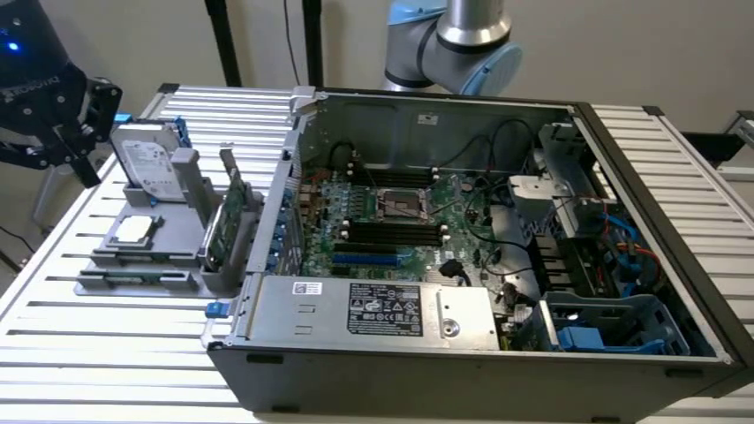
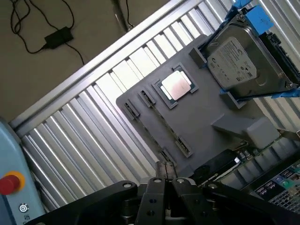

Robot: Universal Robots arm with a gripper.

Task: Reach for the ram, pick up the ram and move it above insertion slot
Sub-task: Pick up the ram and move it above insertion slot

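In the exterior view, the black gripper point(image 1: 73, 159) is hanging at the exterior view's left, over the slatted table point(image 1: 106, 353) just beside the grey fixture tray point(image 1: 141, 283), and it is carrying nothing. The tray is holding an upright hard drive point(image 1: 151, 163), a processor chip point(image 1: 133, 228) and green boards point(image 1: 232, 221) standing on edge next to the open computer case point(image 1: 471, 353). I cannot tell which of these boards is the ram, but they are sitting on the side of the tray away from the gripper, well apart from it. Inside the case, the black memory slots point(image 1: 395, 231) on the motherboard point(image 1: 471, 199) are lying bare.

In the wrist view, the fingers point(image 2: 160, 172) are lying pressed together, pinching nothing, and are pointing over the tray's clip holders point(image 2: 140, 104). A green board edge point(image 2: 251, 153) is showing beyond them, near the case.

By my reading the reach is only under way, and the grasp, the lift and the carry to the slots are all left.
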